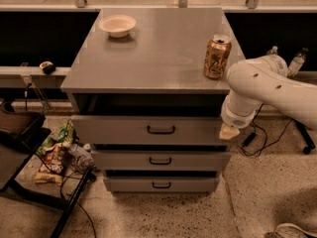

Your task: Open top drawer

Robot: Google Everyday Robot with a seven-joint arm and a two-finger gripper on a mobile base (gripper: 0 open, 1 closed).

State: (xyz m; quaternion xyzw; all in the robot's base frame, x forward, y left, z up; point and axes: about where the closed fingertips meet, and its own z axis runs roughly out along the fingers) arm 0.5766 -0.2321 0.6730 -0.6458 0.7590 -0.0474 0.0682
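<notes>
The top drawer (pixel 119 130) is the widest grey front on the grey cabinet, with a small black bar handle (pixel 161 130) at its middle. A dark gap shows between its upper edge and the cabinet top. Two narrower drawers (pixel 161 160) (pixel 161 184) with the same handles sit below it. My white arm (pixel 267 86) comes in from the right. My gripper (pixel 229 132) hangs at the right end of the top drawer's front, well to the right of the handle.
On the cabinet top (pixel 158 53) stand a gold drink can (pixel 217 56) near the right edge, close to my arm, and a white bowl (pixel 118 25) at the back left. Snack bags (pixel 54 155) and a black frame (pixel 29 182) lie on the floor at the left. Cables (pixel 257 143) lie at the right.
</notes>
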